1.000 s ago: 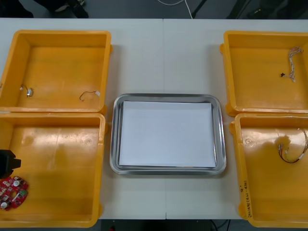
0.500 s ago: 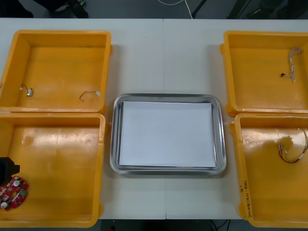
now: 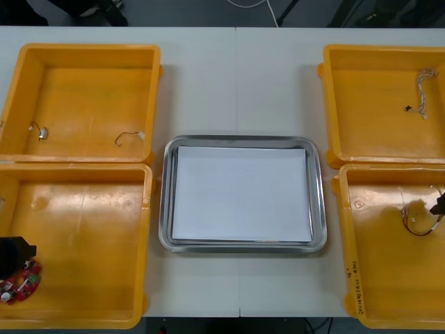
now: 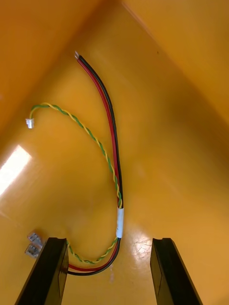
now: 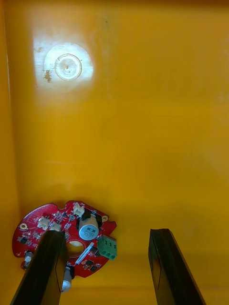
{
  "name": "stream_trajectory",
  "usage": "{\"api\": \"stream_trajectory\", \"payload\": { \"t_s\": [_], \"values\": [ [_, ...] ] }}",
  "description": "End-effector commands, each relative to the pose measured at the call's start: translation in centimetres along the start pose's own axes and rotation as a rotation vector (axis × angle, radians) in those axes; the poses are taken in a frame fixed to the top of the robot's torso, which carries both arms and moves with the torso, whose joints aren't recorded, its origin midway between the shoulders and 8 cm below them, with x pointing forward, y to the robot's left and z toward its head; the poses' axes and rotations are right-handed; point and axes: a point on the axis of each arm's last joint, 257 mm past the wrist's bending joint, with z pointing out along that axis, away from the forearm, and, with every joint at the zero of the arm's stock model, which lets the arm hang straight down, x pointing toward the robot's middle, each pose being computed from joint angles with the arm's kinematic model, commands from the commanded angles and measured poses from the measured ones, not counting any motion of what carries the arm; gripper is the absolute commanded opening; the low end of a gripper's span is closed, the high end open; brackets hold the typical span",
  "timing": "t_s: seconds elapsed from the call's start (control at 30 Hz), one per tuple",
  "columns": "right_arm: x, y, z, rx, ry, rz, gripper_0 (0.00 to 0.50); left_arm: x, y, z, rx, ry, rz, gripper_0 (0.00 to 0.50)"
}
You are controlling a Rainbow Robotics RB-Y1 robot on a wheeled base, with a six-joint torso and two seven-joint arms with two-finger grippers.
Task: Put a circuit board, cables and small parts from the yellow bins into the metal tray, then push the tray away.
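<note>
A round red circuit board lies in the near left yellow bin, close to its left wall. My left gripper hovers over it, open. In the left wrist view the board lies partly under one finger and reaches into the gap between the two. My right gripper is at the right edge, above the red and yellow cable in the near right bin. In the right wrist view it stands open, with the cable's bottom loop between the fingers.
The metal tray, white inside, sits in the middle between the bins. The far left bin holds a small metal part and a thin cable. The far right bin holds another cable.
My left gripper has slid toward the table's near edge and now covers more of the circuit board. My right gripper has come into view at the right edge over the cable.
</note>
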Motion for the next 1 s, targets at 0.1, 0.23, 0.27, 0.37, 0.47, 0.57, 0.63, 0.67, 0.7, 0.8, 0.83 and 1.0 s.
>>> {"api": "stream_trajectory", "payload": {
  "t_s": [0.1,0.23,0.27,0.37,0.47,0.57,0.63,0.67,0.7,0.8,0.83,1.0],
  "values": [
    [1.0,-0.8,0.7,0.007,-0.012,0.015,0.500,2.0,1.3,0.7,-0.029,0.022,-0.070,0.500],
    [1.0,-1.1,0.9,0.006,-0.022,0.018,0.500,2.6,1.5,0.9,-0.033,0.031,-0.069,0.500],
    [1.1,-1.2,1.0,0.006,-0.022,0.020,0.500,2.8,1.5,0.9,-0.032,0.035,-0.069,0.500],
    [1.1,-1.6,1.2,0.007,-0.029,0.023,0.500,3.1,1.6,1.2,-0.036,0.028,-0.061,0.500],
    [1.3,-2.0,1.5,0.008,-0.029,0.033,0.500,3.3,1.8,1.8,-0.034,0.021,-0.068,0.500],
    [1.3,-2.0,2.0,0.002,-0.025,0.041,0.500,3.4,1.8,2.1,-0.036,0.016,-0.059,0.500],
    [1.2,-2.0,2.7,-0.006,-0.024,0.049,0.500,3.5,2.0,2.4,-0.042,0.013,-0.054,0.500],
    [1.1,-1.9,2.7,-0.008,-0.024,0.049,0.500,3.5,2.0,2.5,-0.043,0.012,-0.051,0.500],
    [1.1,-1.8,3.0,-0.010,-0.026,0.049,0.500,3.6,2.0,2.7,-0.042,0.010,-0.054,0.500],
    [1.0,-1.6,3.0,-0.013,-0.030,0.054,0.500,3.8,2.2,3.0,-0.046,0.009,-0.049,0.500],
    [1.0,-1.6,3.1,-0.012,-0.029,0.056,0.500,3.7,2.1,3.0,-0.047,0.007,-0.045,0.500],
    [1.0,-1.6,3.3,-0.008,-0.025,0.059,0.500,4.0,2.5,3.5,-0.056,0.011,-0.039,0.500]
  ]
}}
